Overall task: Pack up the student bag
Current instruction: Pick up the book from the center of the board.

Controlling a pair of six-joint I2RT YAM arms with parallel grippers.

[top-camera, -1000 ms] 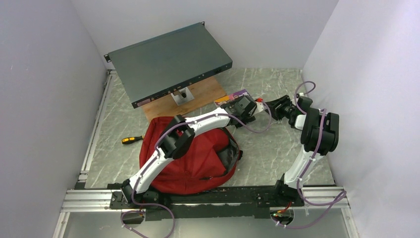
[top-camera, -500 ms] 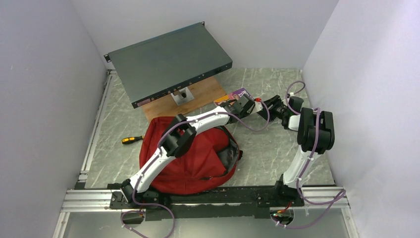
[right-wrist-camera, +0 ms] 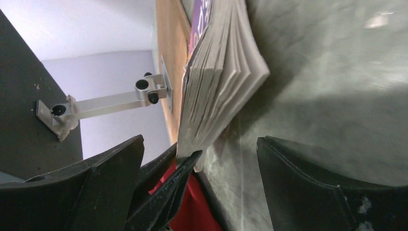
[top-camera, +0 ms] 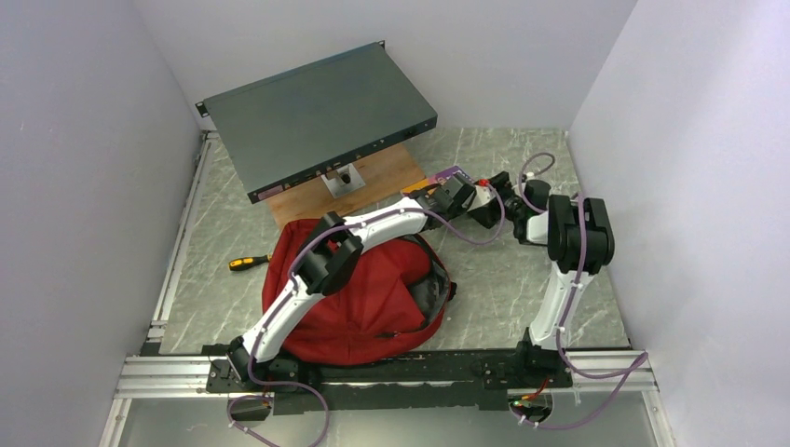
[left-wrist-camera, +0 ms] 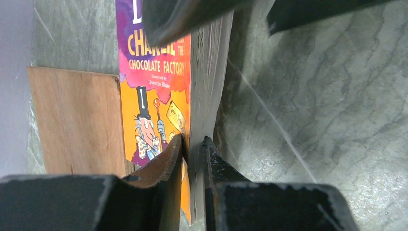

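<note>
left claw [left-wrist-camera: 192,142] pinches the book [left-wrist-camera: 154,91], upper centre of the top view; right claw [right-wrist-camera: 199,140] spread around its pages; bag [top-camera: 391,298] below-left on the bench [top-camera: 503,279]

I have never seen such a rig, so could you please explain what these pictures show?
These are two robot arms bolted at the near edge of a table, each ending in a two-finger gripper. The wide picture comes from a fixed camera above and behind them; the close-ups come from cameras on the wrists. On the table lie a red backpack, a screwdriver and a grey rack unit mounted over a wooden board. The left gripper pinches a paperback book, Charlie and the Chocolate Factory, by its edge. The right gripper is open, its fingers either side of the book.
</note>
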